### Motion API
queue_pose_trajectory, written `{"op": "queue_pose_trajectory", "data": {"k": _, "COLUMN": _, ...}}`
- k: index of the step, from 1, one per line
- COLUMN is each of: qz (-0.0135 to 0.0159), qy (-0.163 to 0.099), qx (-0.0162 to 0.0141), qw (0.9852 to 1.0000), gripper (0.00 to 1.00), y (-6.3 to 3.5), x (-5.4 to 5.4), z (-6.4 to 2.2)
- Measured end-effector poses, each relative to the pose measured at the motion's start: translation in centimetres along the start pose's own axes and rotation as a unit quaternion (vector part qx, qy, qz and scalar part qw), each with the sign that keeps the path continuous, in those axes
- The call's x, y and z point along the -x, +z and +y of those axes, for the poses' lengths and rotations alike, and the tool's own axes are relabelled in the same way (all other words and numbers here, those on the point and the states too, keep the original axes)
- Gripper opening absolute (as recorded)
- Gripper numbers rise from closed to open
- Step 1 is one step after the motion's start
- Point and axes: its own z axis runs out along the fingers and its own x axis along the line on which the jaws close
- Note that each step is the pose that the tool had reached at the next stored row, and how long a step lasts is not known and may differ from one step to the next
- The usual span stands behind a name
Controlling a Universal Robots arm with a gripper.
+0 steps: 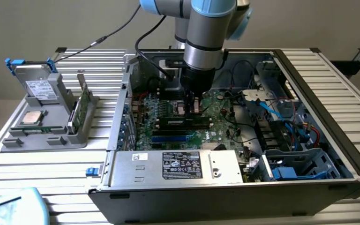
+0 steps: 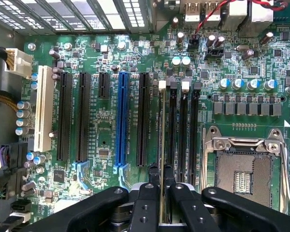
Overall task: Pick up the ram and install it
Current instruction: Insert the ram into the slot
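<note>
Hand [image 1: 192,107], centre of the exterior view, lowered into the open computer case [image 1: 230,197], pinching the ram [image 2: 162,125]. Ram: edge-on between the fingers [image 2: 152,186], aligned along the motherboard [image 2: 101,121] beside the empty memory slots [image 2: 183,130]; seating cannot be told.

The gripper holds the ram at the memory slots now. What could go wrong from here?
1. The ram sits edge-on in the gripper, along the black memory slots; if it is slightly off the slot line, pressing may bend it.
2. The open processor socket lies close beside; a slip could damage its contacts.
</note>
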Motion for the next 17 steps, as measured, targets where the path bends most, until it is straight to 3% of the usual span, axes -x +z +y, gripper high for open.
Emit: {"op": "queue_pose_trajectory", "data": {"k": 17, "qz": 0.0017, "qy": 0.000, "qx": 0.0001, "qw": 1.0000, "gripper": 0.14, "y": 0.22, "x": -0.03, "z": -0.03}}
